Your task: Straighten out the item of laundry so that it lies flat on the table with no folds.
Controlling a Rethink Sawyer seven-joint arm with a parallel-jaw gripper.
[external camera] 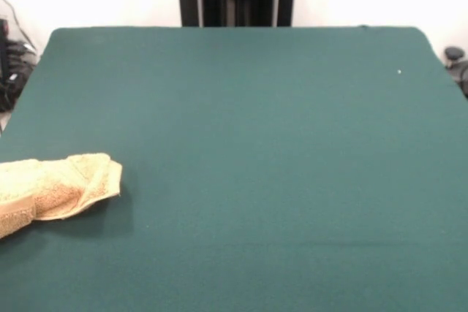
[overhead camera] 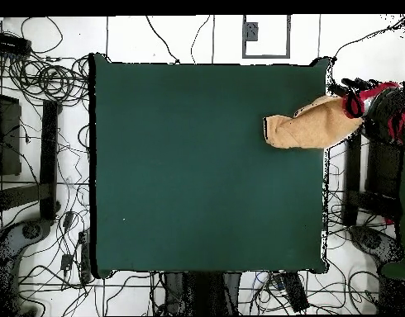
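The item of laundry [external camera: 62, 186] is a tan terry towel, bunched into a folded roll at the left edge of the table [external camera: 248, 144] in the front view and running out of the picture there. From above, the towel [overhead camera: 303, 128] lies across the right edge of the green table [overhead camera: 197, 165]. Its outer end reaches the arm's red and black gripper [overhead camera: 379, 107]. No part of the arm or its gripper shows in the front view.
Cables cover the floor [overhead camera: 49, 82] around the table in the overhead view. Dark stands [overhead camera: 45, 157] sit to the left of the table. A small white speck [external camera: 398, 71] lies on the felt.
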